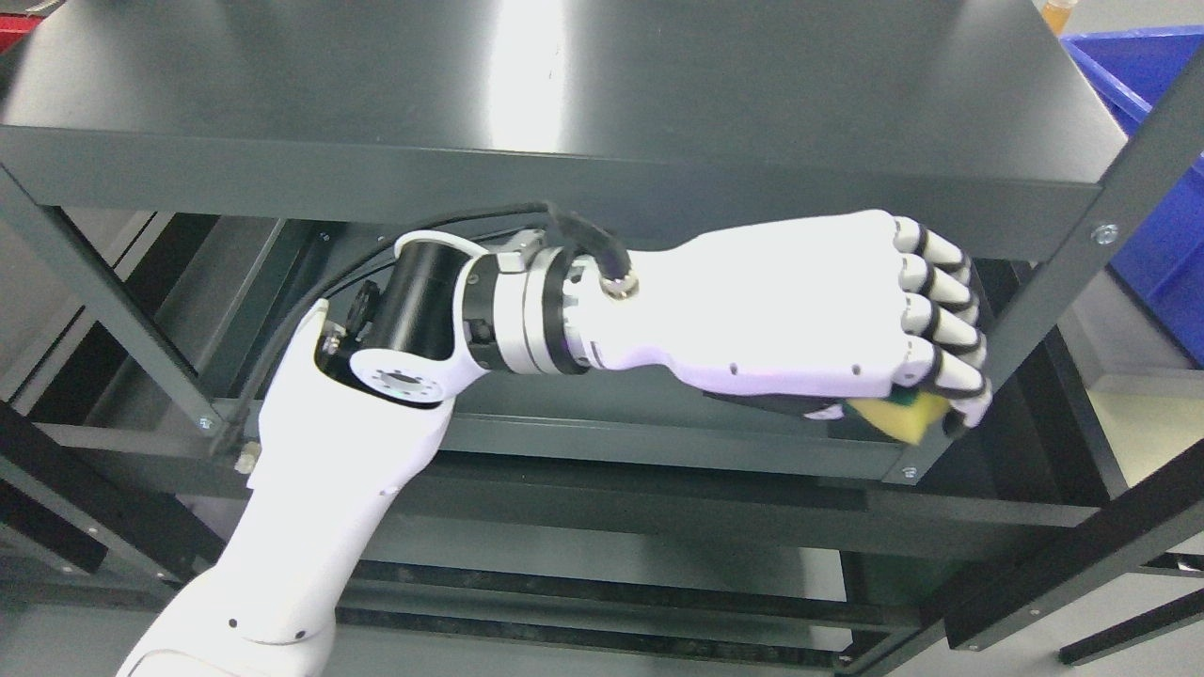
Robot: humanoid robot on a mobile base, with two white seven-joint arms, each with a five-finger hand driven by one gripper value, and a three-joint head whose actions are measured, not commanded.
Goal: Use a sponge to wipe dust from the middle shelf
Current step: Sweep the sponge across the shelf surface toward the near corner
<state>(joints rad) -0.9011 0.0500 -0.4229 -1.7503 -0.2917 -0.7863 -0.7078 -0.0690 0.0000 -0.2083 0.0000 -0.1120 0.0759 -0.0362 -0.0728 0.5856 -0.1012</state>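
Observation:
My left hand (926, 376) reaches in from the lower left, in front of the top shelf (564, 103) of a dark grey metal rack. Its fingers (941, 310) are curled over a yellow sponge (908, 418) with a green layer, only a corner of which shows below the palm. The hand and sponge are at the right end of the middle shelf (658, 442), close to its front edge. Whether the sponge touches the shelf surface is hidden by the hand. The right arm does not show.
A slanted rack post (1082, 273) stands just right of the hand. A blue plastic bin (1157, 141) sits beyond the rack at the right. Lower shelves and black frame bars (1063, 564) lie below.

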